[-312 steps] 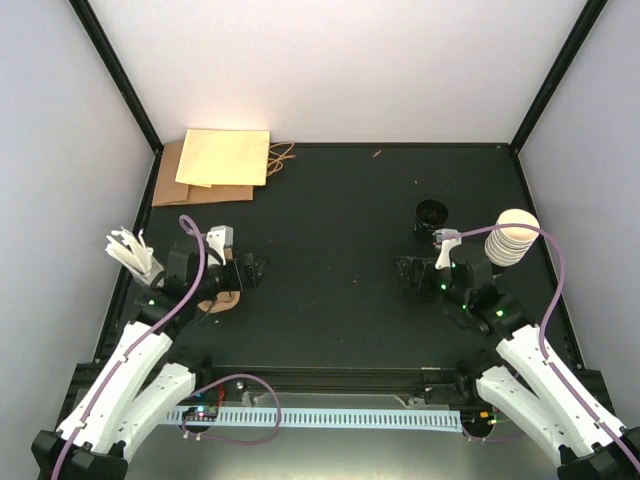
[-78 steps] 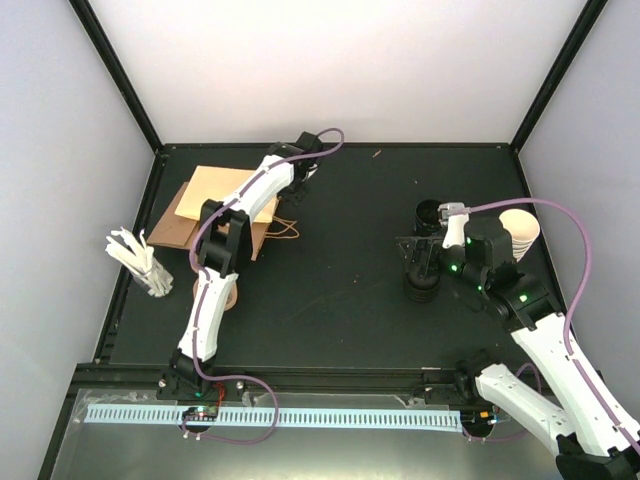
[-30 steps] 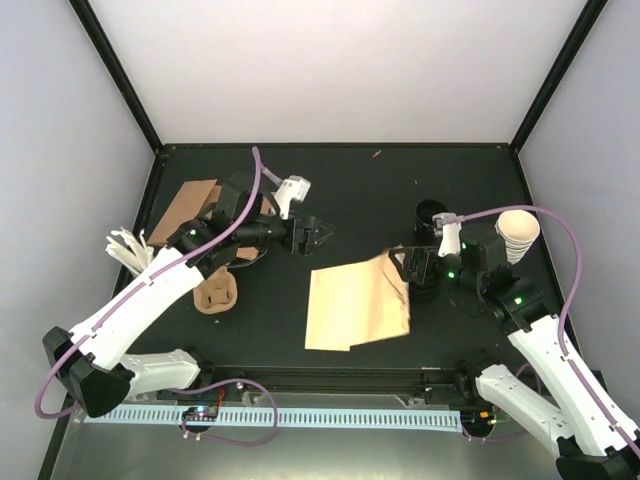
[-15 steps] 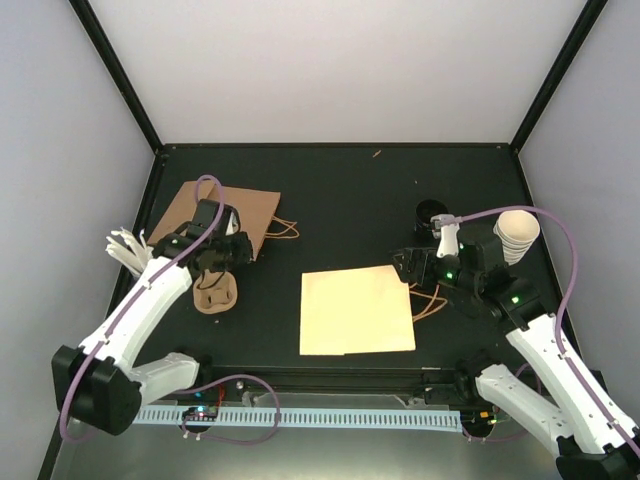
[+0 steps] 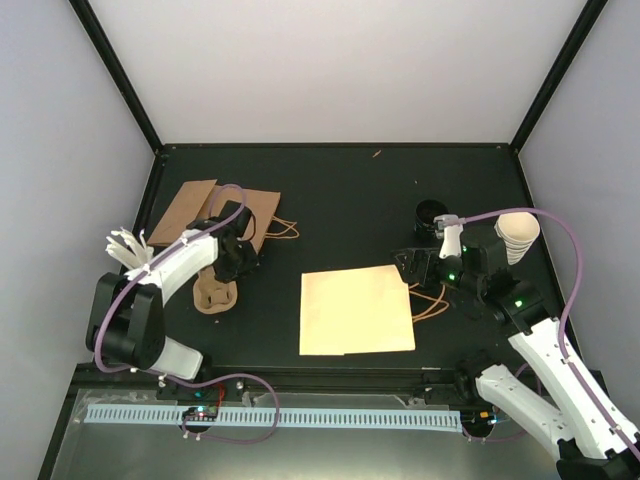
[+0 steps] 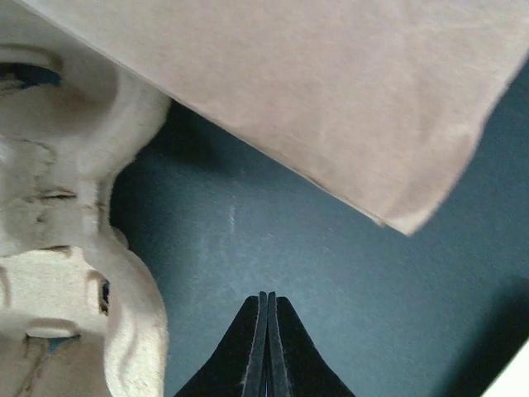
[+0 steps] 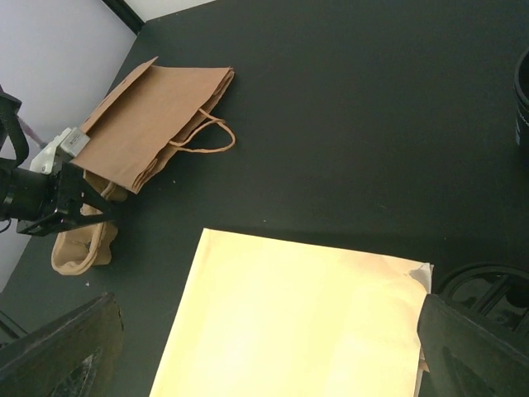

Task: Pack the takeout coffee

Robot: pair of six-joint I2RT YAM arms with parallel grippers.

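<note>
Here, the black bench (image 5: 340, 190) carries a cream paper bag (image 5: 355, 310) lying flat at its centre, with its loop handles toward the right arm. A brown paper bag (image 5: 235, 212) lies flat at the far left. The right hand (image 5: 413, 267) is over the right edge of the cream bag, its fingers spread wide and holding nothing. The left hand (image 6: 266, 308) is pressed fully closed and grips nothing; it points at bare bench between the corner of the brown bag and a moulded pulp carrier (image 5: 214, 293). The paper cup (image 5: 517, 235) stands at the right side of the bench, near the right hand on its outer side and well apart from the left hand.
</note>
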